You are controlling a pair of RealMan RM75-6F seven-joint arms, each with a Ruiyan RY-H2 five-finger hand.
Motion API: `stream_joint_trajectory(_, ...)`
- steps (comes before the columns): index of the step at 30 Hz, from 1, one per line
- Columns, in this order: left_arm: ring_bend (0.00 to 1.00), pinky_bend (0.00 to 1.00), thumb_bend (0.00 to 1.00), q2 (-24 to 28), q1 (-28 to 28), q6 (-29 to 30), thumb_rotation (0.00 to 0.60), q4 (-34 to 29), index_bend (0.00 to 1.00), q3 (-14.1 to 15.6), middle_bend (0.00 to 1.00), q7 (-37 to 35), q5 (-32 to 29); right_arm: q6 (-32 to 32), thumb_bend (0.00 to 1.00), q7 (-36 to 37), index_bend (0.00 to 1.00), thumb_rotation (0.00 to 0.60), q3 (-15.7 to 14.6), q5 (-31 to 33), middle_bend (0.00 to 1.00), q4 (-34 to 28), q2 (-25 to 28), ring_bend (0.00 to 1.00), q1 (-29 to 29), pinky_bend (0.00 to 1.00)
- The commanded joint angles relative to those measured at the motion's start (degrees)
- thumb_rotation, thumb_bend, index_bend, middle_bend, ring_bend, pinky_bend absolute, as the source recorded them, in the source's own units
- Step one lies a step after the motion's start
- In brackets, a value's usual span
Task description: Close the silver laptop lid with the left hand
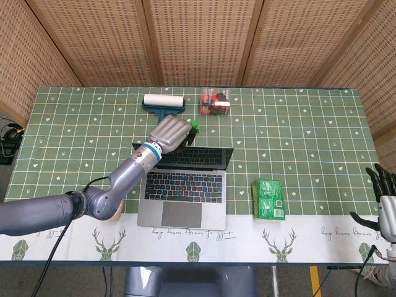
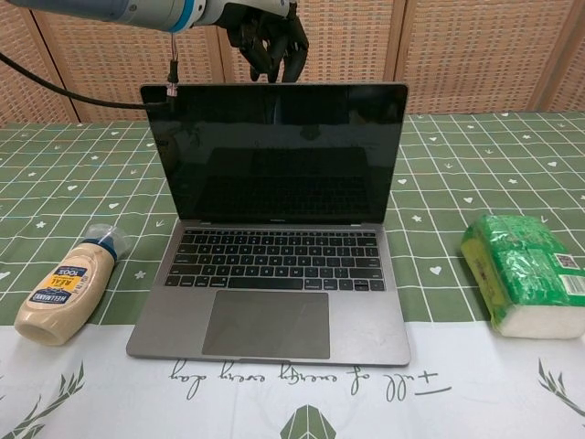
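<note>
The silver laptop sits open near the table's front, its dark screen tilted forward over the keyboard. My left hand rests on the back of the lid at its top edge, fingers curled over it, holding nothing. My right hand hangs off the table's right front corner, fingers spread, away from everything.
A mayonnaise bottle lies left of the laptop. A green tissue pack lies to its right. Behind the laptop are a lint roller and a clear box of red items.
</note>
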Motion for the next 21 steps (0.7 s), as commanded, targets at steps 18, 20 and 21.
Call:
stream_joint_trajectory(18,0.38,0.39,1.0,3.48,5.46,3.91,0.6,-17.06,0.56,8.26,0.43,-0.43,13.35,2.7,0.06,0.92,0.0,0.6,-0.15,-1.3,0.0,-1.61,1.45,0.0,-1.37,0.0)
stream_joint_trajectory(20,0.38,0.39,1.0,2.47,5.85,3.94,0.6,-17.26,0.56,9.35,0.43,-0.13,14.37,2.81,0.06,0.85,0.0,0.6,-0.23,-1.5,0.0,-1.74,1.49,0.0,-1.42,0.0)
stream_joint_trajectory(21,0.38,0.39,1.0,1.9,6.11,4.1,0.6,-17.23,0.56,9.72,0.43,-0.2,14.74,2.82,0.06,0.85,0.0,0.6,-0.26,-1.56,0.0,-1.8,1.5,0.0,-1.42,0.0)
